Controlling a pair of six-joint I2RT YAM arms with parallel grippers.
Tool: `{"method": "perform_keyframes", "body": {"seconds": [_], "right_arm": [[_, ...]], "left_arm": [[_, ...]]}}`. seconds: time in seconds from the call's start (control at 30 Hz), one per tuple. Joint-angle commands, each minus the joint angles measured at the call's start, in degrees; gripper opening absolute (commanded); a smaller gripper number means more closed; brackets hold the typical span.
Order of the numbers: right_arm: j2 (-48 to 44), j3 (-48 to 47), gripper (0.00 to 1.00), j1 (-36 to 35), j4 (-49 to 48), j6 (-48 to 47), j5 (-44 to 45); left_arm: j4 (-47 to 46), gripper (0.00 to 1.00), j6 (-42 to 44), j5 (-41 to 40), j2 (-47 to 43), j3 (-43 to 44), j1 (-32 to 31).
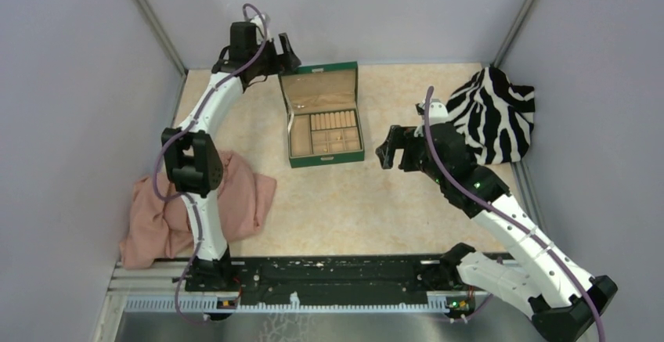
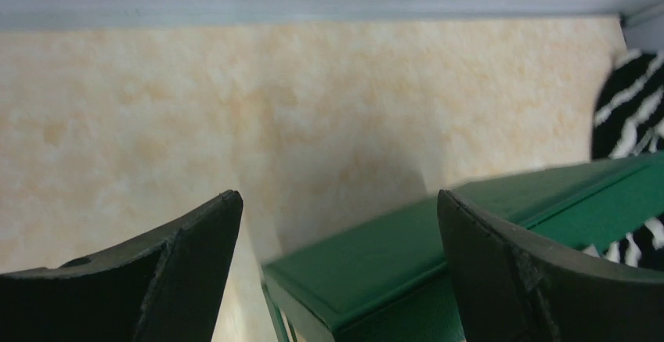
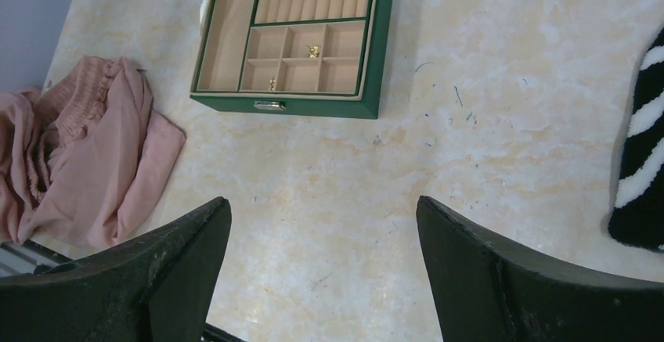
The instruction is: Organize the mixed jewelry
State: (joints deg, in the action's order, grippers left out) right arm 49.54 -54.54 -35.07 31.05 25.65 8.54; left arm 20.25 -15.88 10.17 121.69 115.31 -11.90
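The green box (image 1: pixel 323 115) lined tan stands open mid-table, its lid upright at the back. Its compartment tray (image 3: pixel 258 52) holds two tiny gold pieces, one (image 3: pixel 313 50) in a middle cell and one (image 3: pixel 272 84) in a front cell. The silvery wire hoop does not show clearly. My left gripper (image 1: pixel 286 48) is open and empty at the lid's top left corner. In the left wrist view the green lid edge (image 2: pixel 391 256) lies between the jaws of the gripper (image 2: pixel 338 195). My right gripper (image 1: pixel 389 151) is open and empty, right of the box, above bare table (image 3: pixel 322 199).
A pink cloth (image 1: pixel 235 197) lies crumpled at the near left, partly under the left arm, and shows in the right wrist view (image 3: pixel 86 146). A black-and-white striped cloth (image 1: pixel 497 111) lies at the far right. Grey walls close the back and both sides.
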Motion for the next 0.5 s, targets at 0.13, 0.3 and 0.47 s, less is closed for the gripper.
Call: {"method": "perform_keyframes", "body": {"seconds": [0.13, 0.3, 0.47], "right_arm": [[-0.09, -1.38, 0.87, 0.06, -2.99, -0.14, -0.5], [-0.5, -0.21, 0.87, 0.08, -4.13, -0.45, -0.04], [-0.83, 1.25, 0.87, 0.0, -5.61, 0.5, 0.19]], "left_arm": [[4.28, 0.99, 3.21, -1.62, -19.89, -23.94, -7.16], [6.08, 0.99, 6.08, -6.42, -26.87, -28.26, -12.42], [3.95, 0.99, 8.98, -14.41, -27.0, -31.16, -20.35]]}}
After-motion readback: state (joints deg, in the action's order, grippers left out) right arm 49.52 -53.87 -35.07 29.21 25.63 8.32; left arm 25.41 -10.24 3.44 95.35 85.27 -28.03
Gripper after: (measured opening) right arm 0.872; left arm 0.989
